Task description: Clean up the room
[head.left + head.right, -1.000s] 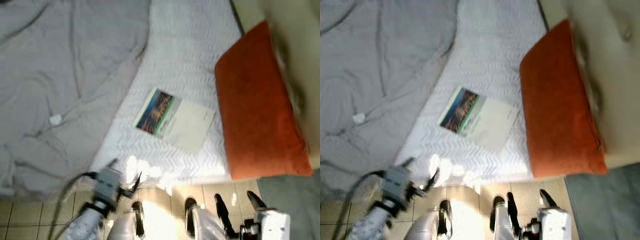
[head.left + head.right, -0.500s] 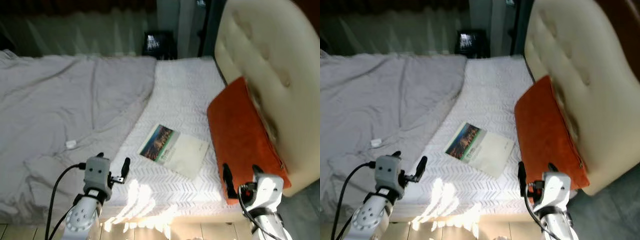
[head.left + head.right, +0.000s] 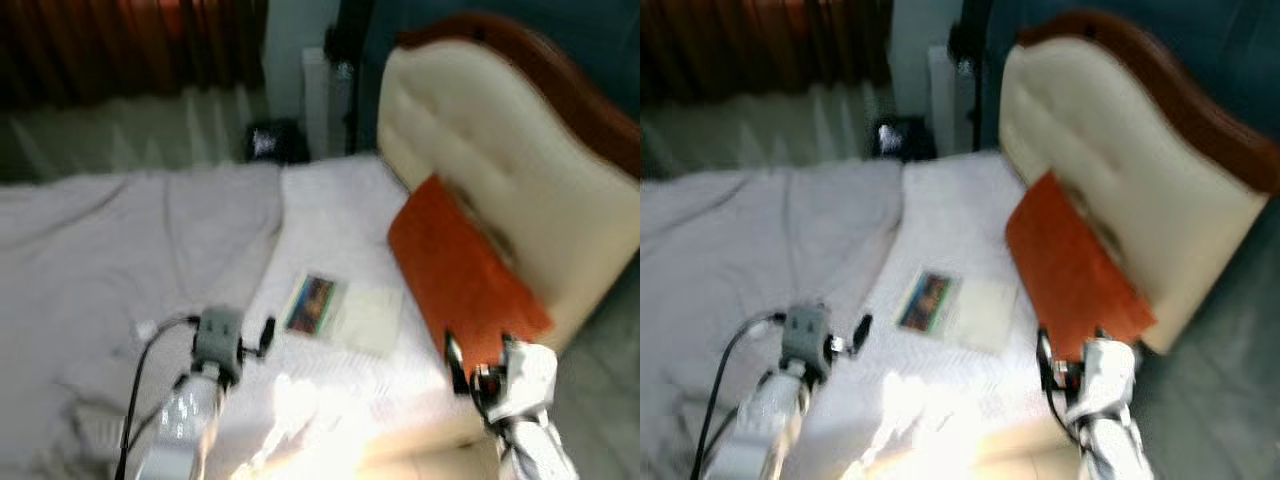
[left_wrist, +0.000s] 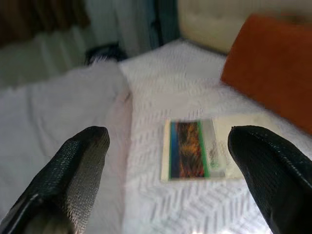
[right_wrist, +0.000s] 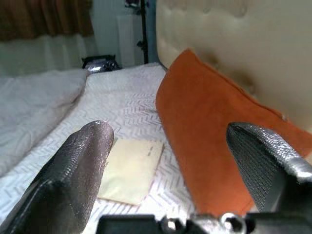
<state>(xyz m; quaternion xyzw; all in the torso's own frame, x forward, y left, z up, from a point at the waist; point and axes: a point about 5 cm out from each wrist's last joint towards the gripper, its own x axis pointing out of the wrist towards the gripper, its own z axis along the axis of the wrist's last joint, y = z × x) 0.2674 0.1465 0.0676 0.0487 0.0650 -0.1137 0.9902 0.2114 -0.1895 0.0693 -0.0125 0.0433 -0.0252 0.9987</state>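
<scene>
An open booklet (image 3: 340, 308) with a colourful cover page and a cream page lies flat on the white quilted mattress cover (image 3: 330, 220). An orange pillow (image 3: 455, 265) leans against the cream tufted headboard (image 3: 500, 170). My left gripper (image 3: 262, 338) hovers over the bed's near edge, short of the booklet (image 4: 190, 148), and its fingers are wide open and hold nothing. My right gripper (image 3: 478, 350) is raised at the near end of the orange pillow (image 5: 209, 141), open and empty, with the booklet's cream page (image 5: 129, 168) ahead of it.
A crumpled grey sheet (image 3: 100, 260) covers the bed's left half, with a small white item (image 3: 145, 328) on it. A dark object (image 3: 265, 142) sits beyond the bed's far end, below dark red curtains (image 3: 130, 50). Grey floor (image 3: 610, 350) lies to the right.
The view has swung up from the floor and bed edge to the whole bed, headboard and curtains. Both arms have risen higher above the bed; the booklet and pillow lie as before.
</scene>
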